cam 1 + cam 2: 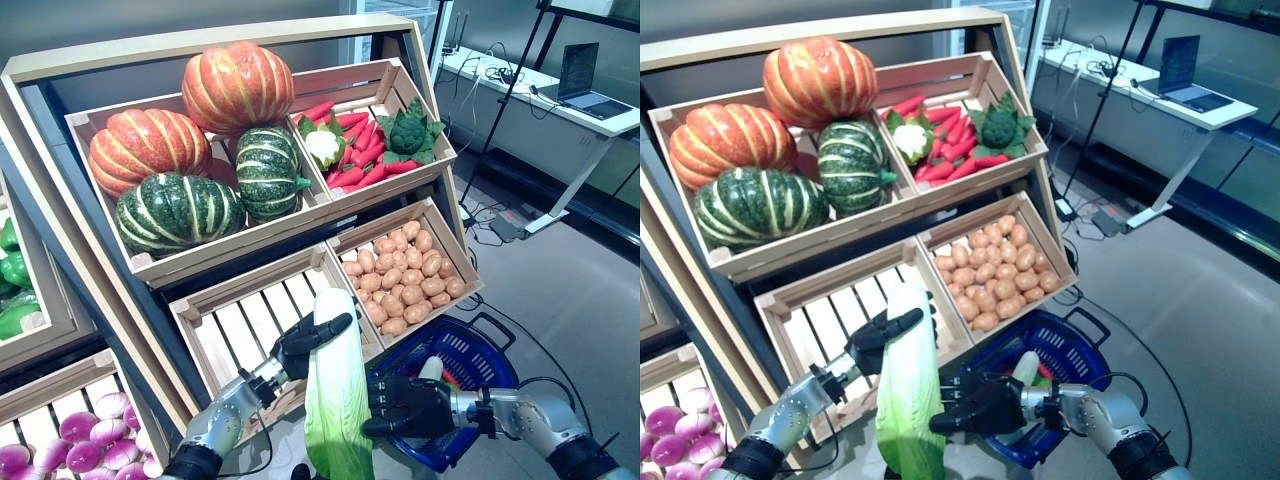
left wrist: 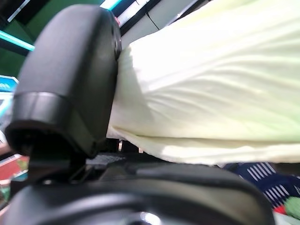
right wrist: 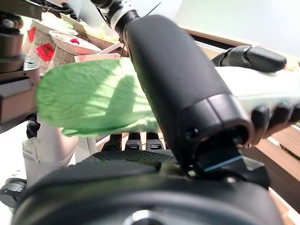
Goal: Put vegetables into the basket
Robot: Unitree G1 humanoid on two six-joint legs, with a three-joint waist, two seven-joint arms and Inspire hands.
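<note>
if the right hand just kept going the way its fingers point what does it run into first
The cabbage: the right hand points leftward with its fingers already against it, opposite the left hand. Beyond that probably the empty crate, though depth is unclear.

A long napa cabbage, gripped by the left hand near its white end and with the open right hand against it lower down, stands between the empty slatted crate at 10 o'clock and the blue basket at 3 o'clock. The basket's mouth is partly taken up by vegetables already inside. The potato crate overhangs the basket's far rim at 12 o'clock. Open floor lies beyond the basket at 2 o'clock.
</note>
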